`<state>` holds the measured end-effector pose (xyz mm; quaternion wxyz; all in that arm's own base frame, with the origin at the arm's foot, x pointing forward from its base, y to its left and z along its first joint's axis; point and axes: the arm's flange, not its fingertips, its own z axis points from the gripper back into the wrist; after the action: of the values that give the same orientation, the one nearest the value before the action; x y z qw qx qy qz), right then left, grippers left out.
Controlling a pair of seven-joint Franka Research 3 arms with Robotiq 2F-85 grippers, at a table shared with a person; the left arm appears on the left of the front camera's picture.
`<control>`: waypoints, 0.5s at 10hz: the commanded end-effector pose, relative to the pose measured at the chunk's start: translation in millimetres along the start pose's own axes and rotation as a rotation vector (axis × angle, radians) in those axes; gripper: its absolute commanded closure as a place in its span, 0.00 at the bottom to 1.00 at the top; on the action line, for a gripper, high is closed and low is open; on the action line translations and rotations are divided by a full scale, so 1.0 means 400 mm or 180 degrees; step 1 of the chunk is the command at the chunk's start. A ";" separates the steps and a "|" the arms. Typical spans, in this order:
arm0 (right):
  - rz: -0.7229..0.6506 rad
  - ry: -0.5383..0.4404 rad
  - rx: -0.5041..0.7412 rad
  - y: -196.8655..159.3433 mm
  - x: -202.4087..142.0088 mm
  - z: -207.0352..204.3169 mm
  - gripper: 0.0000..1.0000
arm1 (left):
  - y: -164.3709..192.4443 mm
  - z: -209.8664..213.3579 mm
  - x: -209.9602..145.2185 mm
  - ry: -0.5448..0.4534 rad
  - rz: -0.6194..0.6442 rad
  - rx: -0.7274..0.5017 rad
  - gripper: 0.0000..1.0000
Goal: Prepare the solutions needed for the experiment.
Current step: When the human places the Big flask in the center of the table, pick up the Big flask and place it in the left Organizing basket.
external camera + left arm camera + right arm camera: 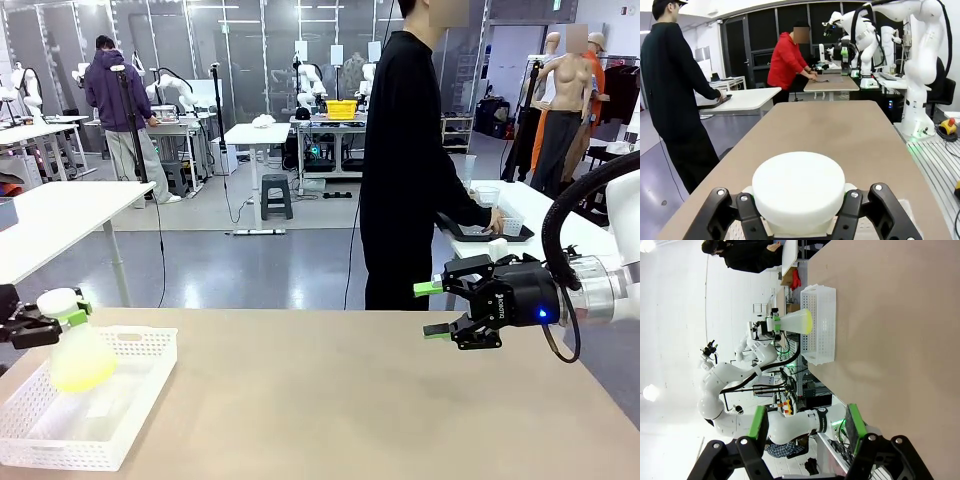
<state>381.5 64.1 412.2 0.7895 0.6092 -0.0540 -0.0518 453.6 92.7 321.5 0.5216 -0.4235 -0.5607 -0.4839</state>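
A clear conical flask point(80, 352) with a white cap point(798, 187) holds the solutions point(82, 372), a shallow pale yellow-green layer. My left gripper point(55, 318) is shut on the flask's neck just under the cap and holds it tilted over the left end of a white mesh basket point(140, 400). In the right wrist view the flask point(797, 321) and basket point(821, 325) appear far across the table. My right gripper point(432, 309) hovers above the table's right side, open, with nothing between its green pads point(759, 422).
The tan table point(350, 400) stretches between the basket and my right gripper. A person in black point(410, 170) stands at the far edge, hands on a black tray point(485, 232) on a side table to the right.
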 end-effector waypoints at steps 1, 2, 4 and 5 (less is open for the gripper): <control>0.0025 -0.0006 0.0012 -0.001 0.001 -0.003 0.22 | 0.025 -0.005 -0.031 -0.0025 -0.0121 -0.0191 0.99; 0.0025 -0.0006 0.0012 -0.001 0.001 -0.003 0.22 | 0.030 -0.013 -0.056 0.0000 -0.0107 -0.0224 0.99; 0.0025 -0.0006 0.0012 -0.001 0.001 -0.003 0.22 | 0.039 -0.028 -0.101 -0.0012 -0.0178 -0.0284 0.99; 0.0025 -0.0006 0.0012 -0.001 0.001 -0.003 0.22 | 0.040 -0.029 -0.117 0.0009 -0.0182 -0.0273 0.99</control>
<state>381.5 64.1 412.2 0.7895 0.6092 -0.0540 -0.0518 482.0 83.1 296.2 0.5116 -0.4327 -0.5430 -0.5061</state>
